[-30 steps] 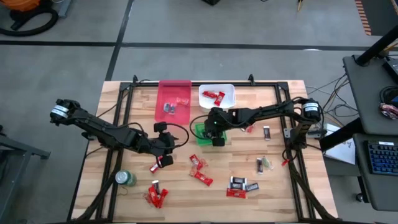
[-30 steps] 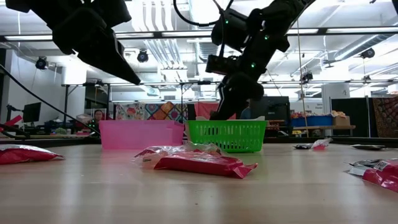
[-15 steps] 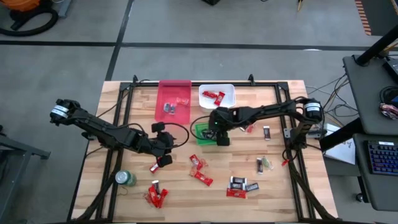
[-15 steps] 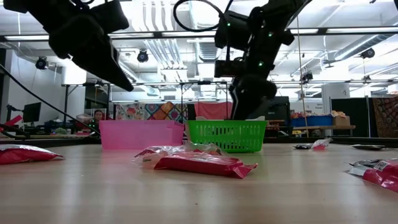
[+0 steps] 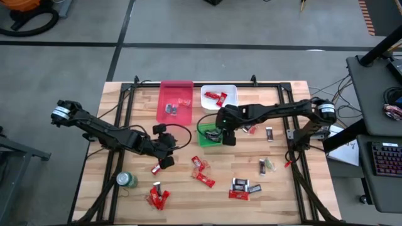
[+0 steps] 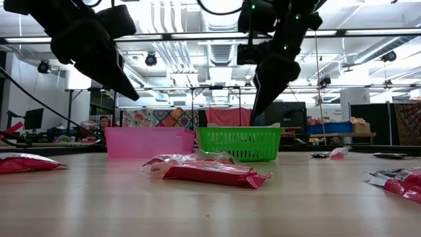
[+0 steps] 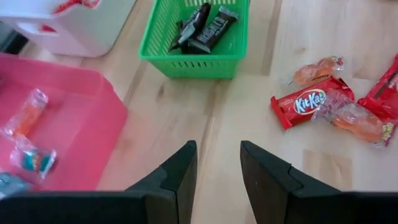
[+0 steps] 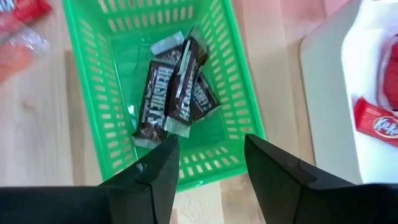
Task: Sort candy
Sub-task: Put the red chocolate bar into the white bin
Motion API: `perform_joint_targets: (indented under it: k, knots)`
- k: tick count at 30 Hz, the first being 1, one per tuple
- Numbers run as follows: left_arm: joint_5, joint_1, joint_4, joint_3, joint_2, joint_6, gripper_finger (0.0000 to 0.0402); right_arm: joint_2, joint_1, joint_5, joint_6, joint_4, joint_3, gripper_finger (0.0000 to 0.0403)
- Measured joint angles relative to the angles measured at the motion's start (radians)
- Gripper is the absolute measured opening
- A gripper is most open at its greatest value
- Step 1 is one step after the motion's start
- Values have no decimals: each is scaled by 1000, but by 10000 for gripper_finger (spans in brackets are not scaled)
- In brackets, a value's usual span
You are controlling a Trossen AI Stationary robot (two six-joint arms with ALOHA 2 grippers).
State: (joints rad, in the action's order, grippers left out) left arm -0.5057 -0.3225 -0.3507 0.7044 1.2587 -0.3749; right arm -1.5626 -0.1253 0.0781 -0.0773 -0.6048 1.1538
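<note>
1. Your right gripper [image 5: 221, 135] has shifted toward 3 o'clock since a second ago and now hangs over the green basket [image 8: 93, 93], higher than before, with its fingers [image 8: 158, 171] spread and nothing between them.
2. Look in that basket: three dark candy bars [image 8: 177, 87] lie piled together.
3. Your left gripper [image 5: 164, 156] has barely moved. It hovers at about 9 o'clock from the basket, fingers [image 7: 180, 174] apart and empty, above bare wood.
4. The rest of the candy is unchanged: red wrapped sweets [image 5: 203, 176] scattered toward 6 o'clock, more in the pink bin [image 5: 176, 100] and white bin [image 5: 219, 97] at 12 o'clock.
</note>
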Motion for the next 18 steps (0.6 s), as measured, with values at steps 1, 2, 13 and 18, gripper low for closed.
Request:
perform_joint_targets:
  k: [1, 2, 13, 18]
  knots:
    - [6, 0, -6, 0, 0, -16, 107, 7, 0, 0, 2, 0, 0, 173]
    - [23, 0, -14, 0, 0, -34, 107, 15, 1, -1, 6, -1, 0, 173]
    - [246, 0, -219, 2, 0, -418, 107, 75, 27, -7, 59, -11, 0, 173]
    - [365, -3, -288, 2, 0, -593, 107, 76, 34, -7, 60, -11, 0, 173]
